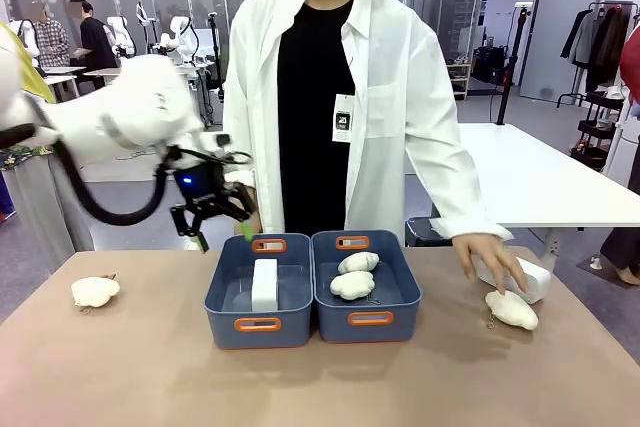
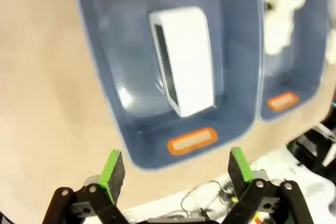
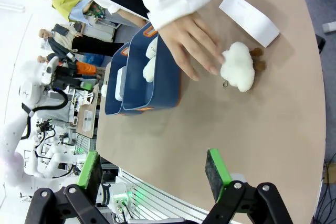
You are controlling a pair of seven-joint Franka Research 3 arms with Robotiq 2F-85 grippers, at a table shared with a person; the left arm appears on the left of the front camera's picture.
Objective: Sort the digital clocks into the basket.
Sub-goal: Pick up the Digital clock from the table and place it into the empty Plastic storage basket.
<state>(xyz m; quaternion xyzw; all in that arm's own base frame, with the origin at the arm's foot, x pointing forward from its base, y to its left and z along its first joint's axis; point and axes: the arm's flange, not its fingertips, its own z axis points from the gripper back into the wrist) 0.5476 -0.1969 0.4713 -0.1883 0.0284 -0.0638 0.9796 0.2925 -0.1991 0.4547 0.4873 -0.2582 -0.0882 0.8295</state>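
**Pincers**
- L pincer (image 1: 224,236): jaws wide apart, nothing between pads. Hangs just off near edge of basket (image 1: 222,299), no contact. L wrist view: basket's orange handle slot lies betw. the two green pads, farther off.
- R pincer (image 3: 153,169): jaws wide apart, empty. Raised, well apart from all items.

**Task items**
- Clock 1 (image 1: 265,284): inside basket, standing on a long edge, approx. centred.
- Clock 2 (image 1: 532,281): flat on surface (image 1: 320,387), right of both bins, near far edge. Not in basket.

**Other items**
- Second bin (image 1: 368,319): touching basket's right side; holds 2 plush lumps (image 1: 355,275).
- Right plush (image 1: 511,310): on surface, just beside clock 2, on its near side.
- Person's hand (image 1: 488,253): lowered betw. second bin and clock 2. R wrist view: fingertips at right plush's edge, clear of clock 2.
- Left plush (image 1: 95,291): on surface, well left of basket.
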